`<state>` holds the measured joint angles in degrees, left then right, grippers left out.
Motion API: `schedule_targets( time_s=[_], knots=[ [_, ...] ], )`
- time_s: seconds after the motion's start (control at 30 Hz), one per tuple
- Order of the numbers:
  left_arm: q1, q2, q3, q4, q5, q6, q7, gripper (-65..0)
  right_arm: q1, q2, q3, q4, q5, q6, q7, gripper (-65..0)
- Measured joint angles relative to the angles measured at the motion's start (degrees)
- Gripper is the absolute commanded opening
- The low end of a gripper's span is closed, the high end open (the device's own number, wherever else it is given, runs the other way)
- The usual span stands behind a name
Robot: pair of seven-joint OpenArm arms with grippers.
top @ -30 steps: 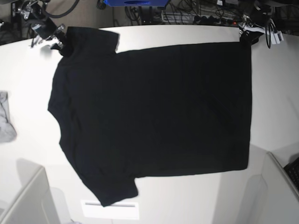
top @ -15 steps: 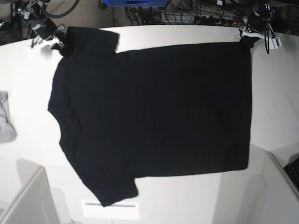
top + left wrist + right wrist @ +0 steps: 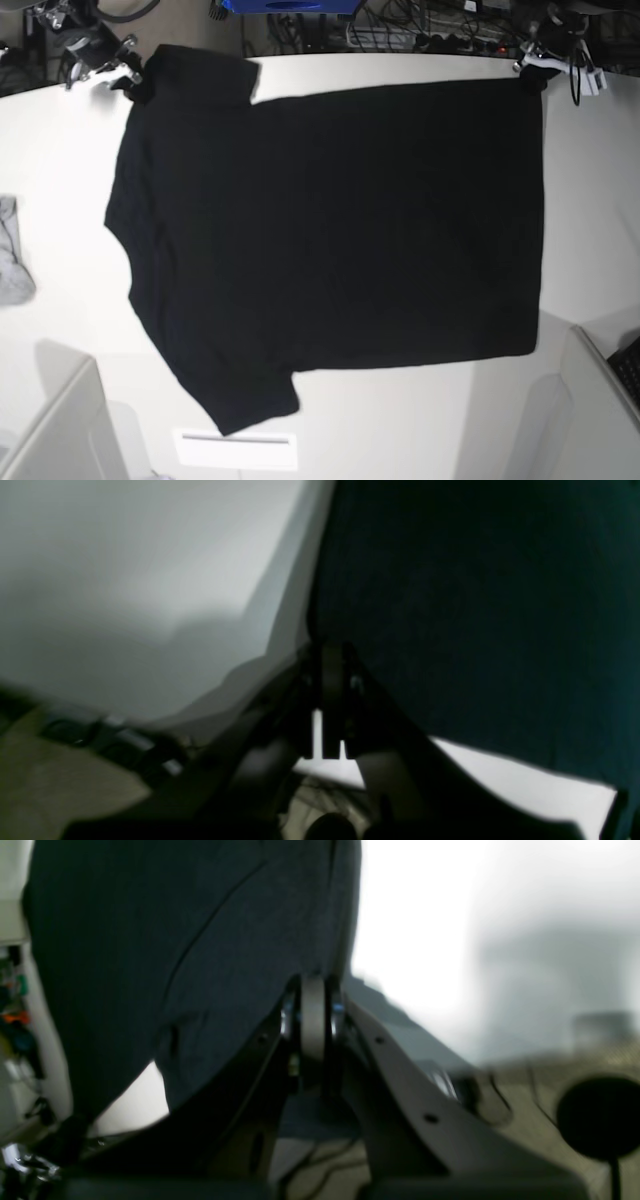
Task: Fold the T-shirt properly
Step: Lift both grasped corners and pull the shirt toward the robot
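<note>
The black T-shirt (image 3: 330,220) lies spread flat on the white table (image 3: 60,170), plain side up, neck side to the left and hem to the right. My right gripper (image 3: 128,78) is shut on the far left corner at the sleeve; the wrist view shows its jaws pinching dark cloth (image 3: 200,940). My left gripper (image 3: 530,78) is shut on the far right hem corner; its wrist view shows the cloth (image 3: 475,605) clamped between the jaws. The print does not show.
A small grey cloth (image 3: 12,255) lies at the table's left edge. A white label strip (image 3: 235,448) sits near the front edge. Cables and a blue box (image 3: 290,6) lie beyond the far edge. Grey panels stand at the front corners.
Both grippers have pulled the shirt's far edge back toward the far side of the table. The whole shirt has slid a little that way.
</note>
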<state>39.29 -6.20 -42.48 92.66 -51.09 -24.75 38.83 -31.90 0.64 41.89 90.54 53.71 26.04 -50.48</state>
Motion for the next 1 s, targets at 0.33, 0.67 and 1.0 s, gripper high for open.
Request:
schedule_targets(
  time_s=[0.33, 0.67, 1.0],
  knots=[
    [4.3, -0.9, -3.5, 11.8, -0.3, -0.1, 0.3, -65.0, -3.8, -2.4, -0.3, 14.9, -3.3, -1.4, -2.8, -65.0],
    [0.6, -0.7, -1.4, 12.8, -0.2, -0.1, 0.6, -65.0, 9.7, -1.1, -0.2, 19.2, -3.5, -1.6, -11.8, -65.0],
    [-13.1, 1.4, -11.6, 12.4, 0.0, -0.1, 20.1, -65.0, 22.0, -0.8, -0.4, 15.8, -8.6, -7.1, -14.3, -65.0]
  ],
)
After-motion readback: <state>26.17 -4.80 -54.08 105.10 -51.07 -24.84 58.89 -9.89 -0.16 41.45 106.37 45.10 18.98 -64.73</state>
